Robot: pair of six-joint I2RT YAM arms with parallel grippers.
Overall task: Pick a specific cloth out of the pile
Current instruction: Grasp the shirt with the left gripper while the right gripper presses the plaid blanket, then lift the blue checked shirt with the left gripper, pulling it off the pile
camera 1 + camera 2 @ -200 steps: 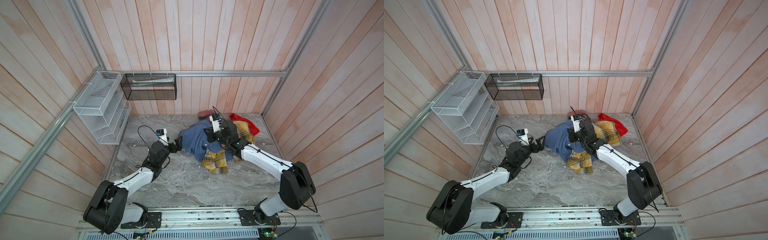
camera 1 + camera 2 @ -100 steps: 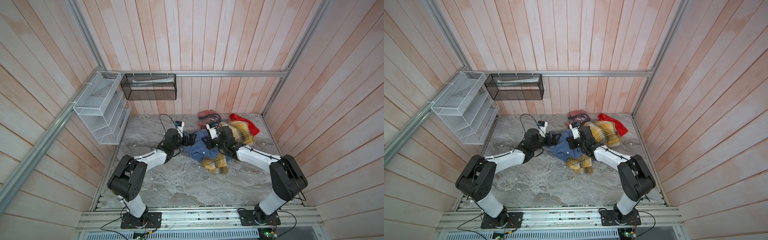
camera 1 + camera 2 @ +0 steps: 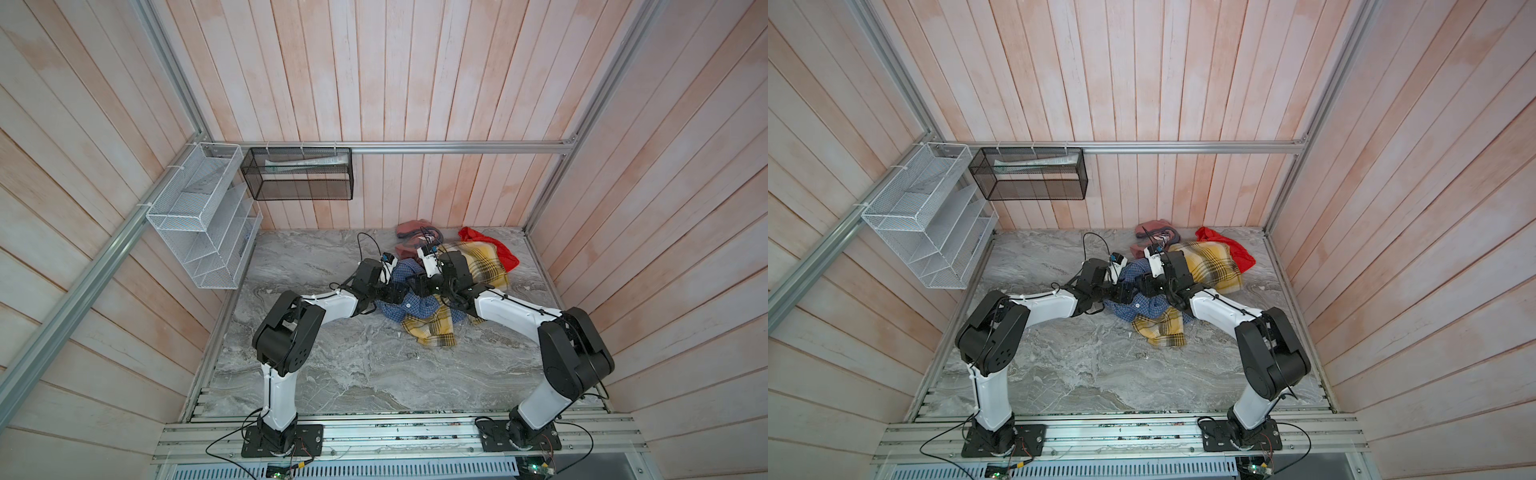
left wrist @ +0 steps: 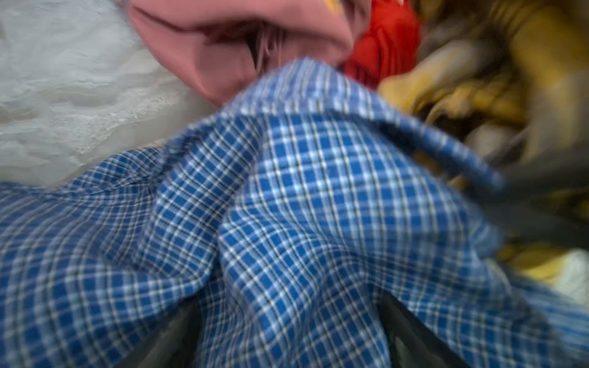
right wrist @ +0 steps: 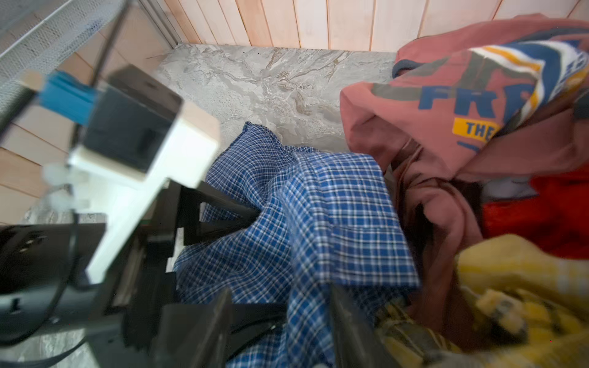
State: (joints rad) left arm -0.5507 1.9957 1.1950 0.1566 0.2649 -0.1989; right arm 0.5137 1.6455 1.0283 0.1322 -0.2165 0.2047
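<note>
The cloth [image 3: 409, 305] [image 3: 1142, 308], a blue checked shirt, lies bunched at the left edge of the pile [image 3: 482, 266]. Both grippers meet over it. My left gripper [image 3: 397, 293] [image 3: 1125, 295] [image 4: 290, 325] reaches in from the left, jaws apart, and blue check [image 4: 302, 207] fills the gap between them. My right gripper [image 3: 419, 286] [image 3: 1148, 286] [image 5: 280, 306] faces it, open, with a fold of the cloth [image 5: 318, 223] hanging loose between its fingers. The left wrist view is blurred.
The pile holds a yellow plaid piece [image 3: 1208, 266], a red piece [image 3: 498, 249] and a dusty-pink printed garment [image 5: 446, 111]. It lies by the back wall. A white wire rack [image 3: 203, 220] and a black mesh basket [image 3: 299, 174] hang at the back left. The grey marble floor [image 3: 332, 353] lies in front.
The left arm swung right from the bare floor into the blue cloth. The right gripper, shut on the raised cloth before, has lowered and opened. The cloth has sunk into a smaller bunch.
</note>
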